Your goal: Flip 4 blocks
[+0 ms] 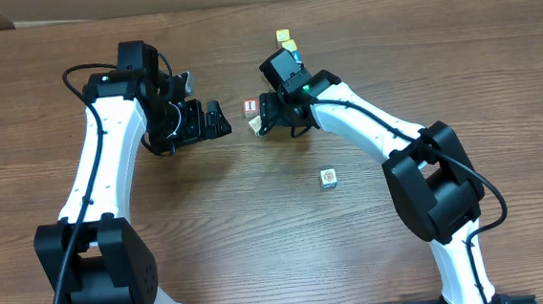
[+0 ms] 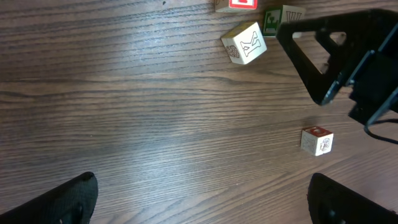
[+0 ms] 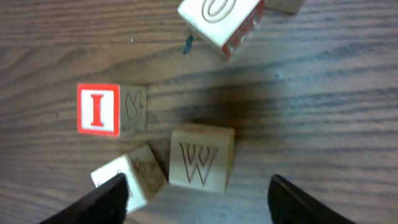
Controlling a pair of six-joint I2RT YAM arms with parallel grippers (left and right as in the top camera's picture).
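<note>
Nearest the rt wrist cam: W block [image 3: 200, 163], pale wood w/ a carved W toward the lens, sitting on the table [image 3: 323, 93]; it lies between the two dark fingertips [image 3: 109, 199] of the right gripper [image 3: 198, 198] and touches neither. Jaws stand wide apart, nothing held. Cream block [image 3: 134, 177] is just beside the W block, set askew, faint print on its faces; one fingertip overlaps it in view, contact or not can't tell. I block [image 3: 98, 109] is near both but apart; red-and-white I face toward the lens, faint carving on the adjoining pale side. O block [image 3: 217, 22] lies further up the frame, pale w/ a carved O and red marks on one side, apart from the other three.

Overhead: the rt gripper hangs over this cluster at mid-table, w/ the I block and cream block showing just at its tip. Left gripper [image 1: 214, 120] is near, aimed at the same cluster; jaws spread fully, empty, only bare table between its fingertips in its own wrist view. Lone block [image 1: 328, 178] sits well apart, beside the rt forearm, pale w/ a reddish mark on top. Two yellow-faced blocks [image 1: 288, 42] lie just beyond the rt wrist at the far side.
</note>
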